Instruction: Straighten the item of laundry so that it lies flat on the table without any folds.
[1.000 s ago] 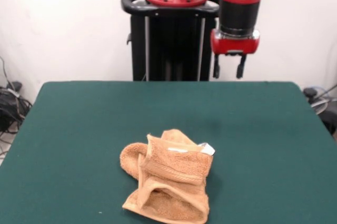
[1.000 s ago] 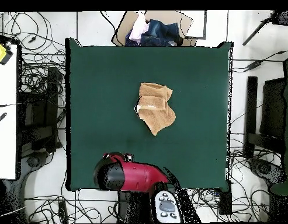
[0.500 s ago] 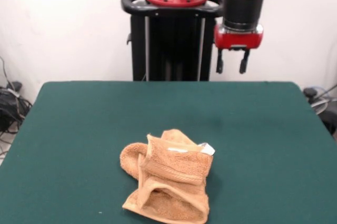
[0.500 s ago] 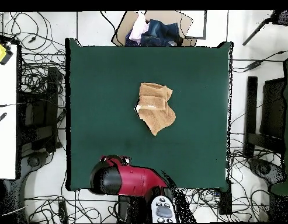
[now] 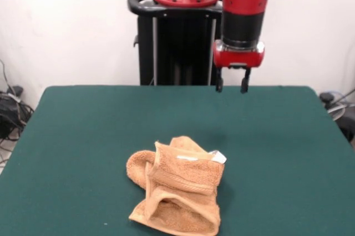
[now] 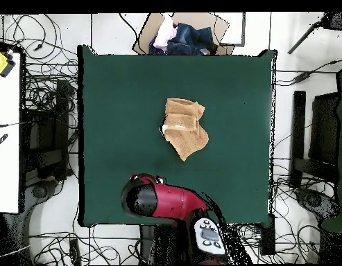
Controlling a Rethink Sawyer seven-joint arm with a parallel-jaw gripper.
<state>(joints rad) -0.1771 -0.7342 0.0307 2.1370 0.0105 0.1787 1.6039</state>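
The item of laundry (image 5: 177,191) is an orange-tan terry towel, crumpled and folded over itself near the front of the dark green table (image 5: 83,136), with a small white tag at its upper right. In the overhead view the laundry (image 6: 184,128) lies near the middle of the table (image 6: 118,104). My gripper (image 5: 231,85) hangs open and empty above the table's far edge, well behind the towel and a little to its right. Seen from overhead, the red arm (image 6: 163,201) covers the gripper over the table's bottom edge.
A cardboard box with clothes (image 6: 184,34) sits just beyond the table's top edge in the overhead view. Cables (image 6: 45,104) crowd the floor on both sides. A white table (image 6: 7,138) stands at the left.
The arm has swung over the table's far edge: the gripper dropped lower and shifted left in the front view. The towel has not moved.
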